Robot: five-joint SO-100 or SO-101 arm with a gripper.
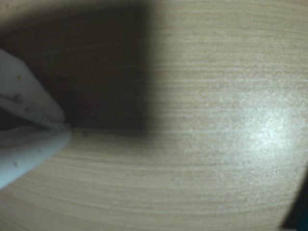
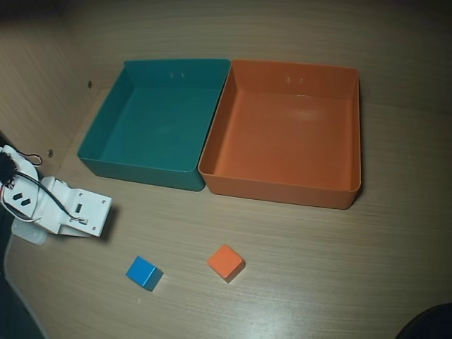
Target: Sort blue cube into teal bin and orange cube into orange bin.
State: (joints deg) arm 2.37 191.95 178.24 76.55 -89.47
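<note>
- Wood-grain table [image 2: 353,282] fills both views, pale and lightly striped.
- Teal bin [image 2: 106,145] sits in the upper left-centre of the overhead view, and nothing lies inside it; two small holes show in its far wall.
- Orange bin [image 2: 282,189] stands just to the right of the teal one, their adjoining walls touching or nearly so; nothing lies in it either.
- Blue cube [image 2: 144,272] rests on the table in the lower left-centre of the overhead view, below the teal bin and apart from it.
- Orange cube [image 2: 226,261] lies to the right of the blue one, near it but not touching, below the seam between the two bins.
- White arm [image 2: 67,208] lies low at the left edge of the overhead view, with black cables looped at its left end; its gripper tips cannot be made out there.
- Both cubes lie to the lower right of the arm in that view, the blue one nearer, and neither is touched by it.
- In the wrist view the gripper [image 1: 65,126] enters from the left edge as two pale fingers [image 1: 24,91] whose tips meet, so the jaws are closed on nothing, over bare wood and a dark shadow.
- Neither cube nor bin appears in the wrist view.
</note>
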